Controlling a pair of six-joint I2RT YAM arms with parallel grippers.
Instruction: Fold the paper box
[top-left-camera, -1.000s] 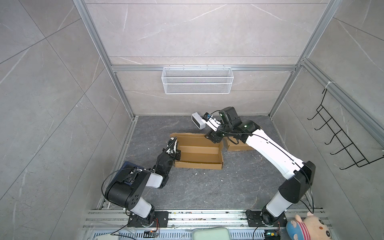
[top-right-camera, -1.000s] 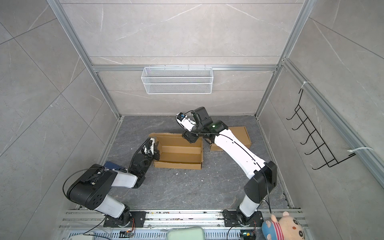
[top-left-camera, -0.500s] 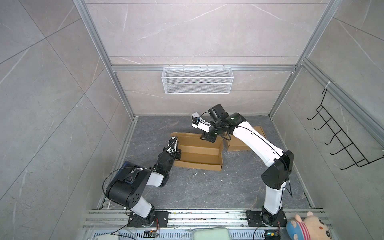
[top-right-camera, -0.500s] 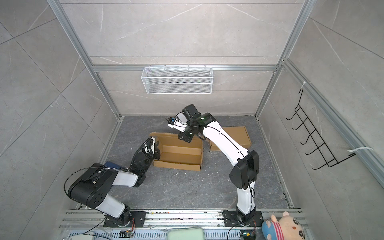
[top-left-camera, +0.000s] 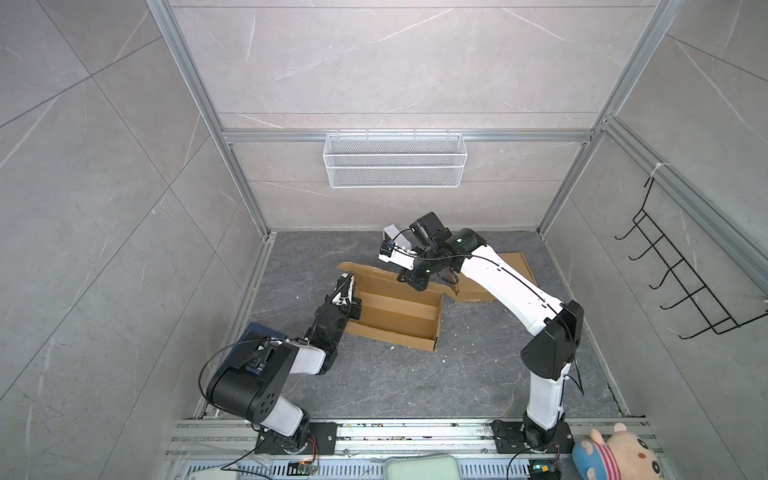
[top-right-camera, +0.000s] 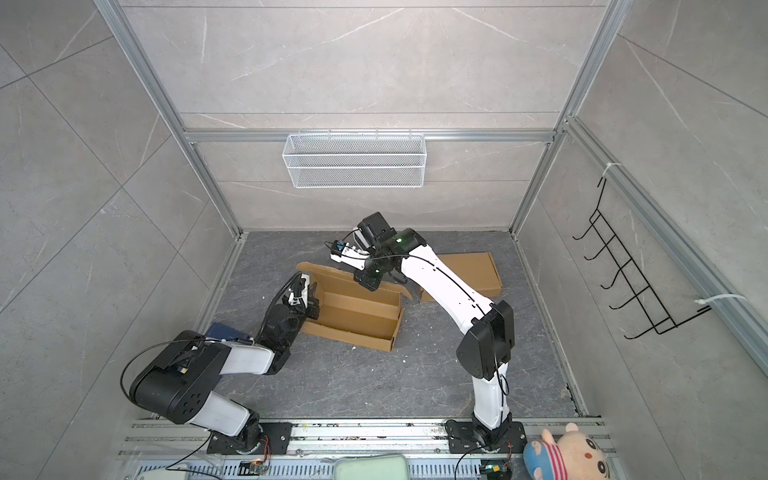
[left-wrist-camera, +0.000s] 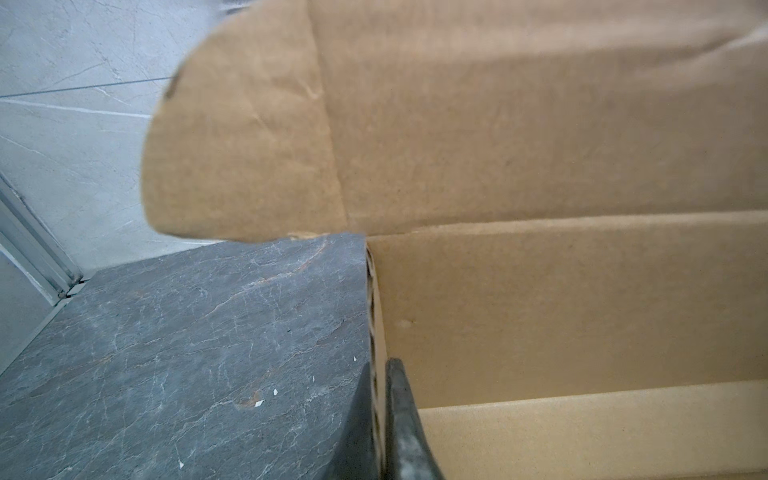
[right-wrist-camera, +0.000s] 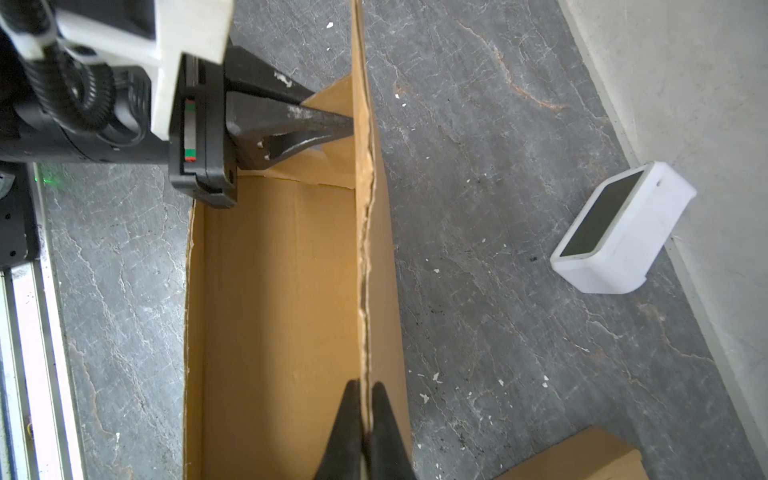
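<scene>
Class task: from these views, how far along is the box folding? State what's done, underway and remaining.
Done: the paper box has its walls standing. In hand: the left gripper pinches an end wall, the right gripper pinches the raised lid panel. Left: the lid is not yet folded down.

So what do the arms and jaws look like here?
Left arm and right arm: white link shells, black joint housings, thin black cables looping alongside, white camera mounts at the wrists. Jaws black, tapering to points; green light on the right wrist.
</scene>
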